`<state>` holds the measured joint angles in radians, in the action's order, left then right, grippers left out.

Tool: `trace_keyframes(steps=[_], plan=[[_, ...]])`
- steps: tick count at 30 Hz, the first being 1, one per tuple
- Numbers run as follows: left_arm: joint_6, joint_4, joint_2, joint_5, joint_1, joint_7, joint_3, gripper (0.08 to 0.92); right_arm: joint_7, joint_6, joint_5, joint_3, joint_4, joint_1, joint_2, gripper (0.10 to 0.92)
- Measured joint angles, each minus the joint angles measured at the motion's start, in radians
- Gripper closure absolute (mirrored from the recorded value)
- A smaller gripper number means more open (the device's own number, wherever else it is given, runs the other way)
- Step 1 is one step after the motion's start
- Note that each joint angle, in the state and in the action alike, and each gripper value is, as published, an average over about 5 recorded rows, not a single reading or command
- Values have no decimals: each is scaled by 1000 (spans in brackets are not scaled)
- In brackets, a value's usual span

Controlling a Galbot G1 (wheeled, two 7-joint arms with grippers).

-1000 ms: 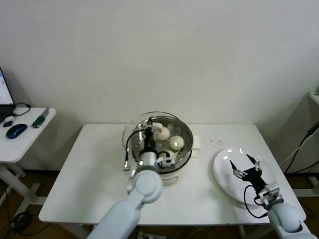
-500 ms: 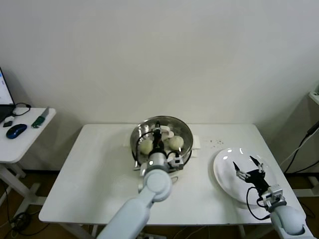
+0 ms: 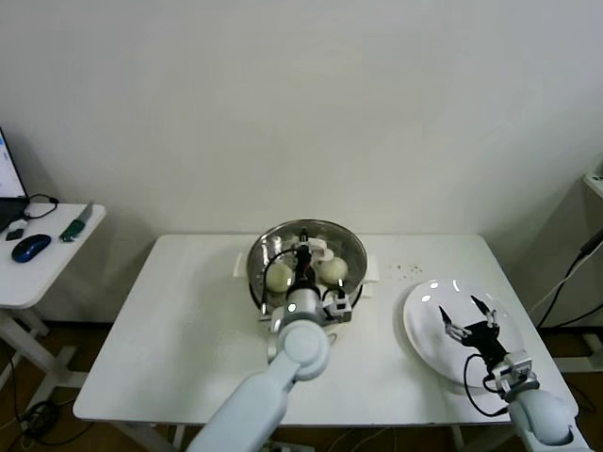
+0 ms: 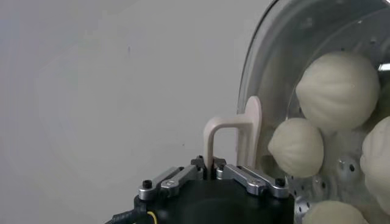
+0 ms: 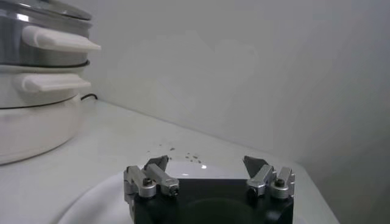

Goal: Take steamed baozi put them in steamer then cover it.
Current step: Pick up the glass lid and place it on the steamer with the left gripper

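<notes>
The left gripper (image 4: 210, 172) pinches the handle (image 4: 234, 139) of the glass lid (image 3: 306, 254), likely heavy, slippery and breakable, over the steamer (image 3: 350, 282) at the table's (image 3: 170, 339) twelve o'clock, while the right gripper (image 5: 209, 175), spread, idles.

Left arm: reaches forward over the table's middle.
Left gripper (image 3: 303, 252): pointing level, fingers closed on the cover's handle (image 4: 234, 141).
Right arm: low at the right edge.
Right gripper (image 3: 467, 315): fingers spread apart, holding nothing.

Your left arm hides the steamer's (image 3: 350, 252) front rim. The left wrist view cuts off two baozi (image 4: 382, 163) at its edge. The cover (image 4: 268, 73) rim possibly touches the steamer; contact is unclear.
</notes>
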<state>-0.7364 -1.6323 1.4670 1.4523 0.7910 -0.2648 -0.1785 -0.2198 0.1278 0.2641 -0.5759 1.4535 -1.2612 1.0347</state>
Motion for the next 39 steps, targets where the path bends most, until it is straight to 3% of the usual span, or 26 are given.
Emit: trace_keyframes(steps=[34, 39], plan=[[0, 40, -10, -9, -15, 16, -13, 850, -10, 4, -14, -1, -6, -1, 4, 203], [1, 24, -21, -19, -11, 5, -14, 792, -11, 4, -14, -2, -6, 0, 3, 203]])
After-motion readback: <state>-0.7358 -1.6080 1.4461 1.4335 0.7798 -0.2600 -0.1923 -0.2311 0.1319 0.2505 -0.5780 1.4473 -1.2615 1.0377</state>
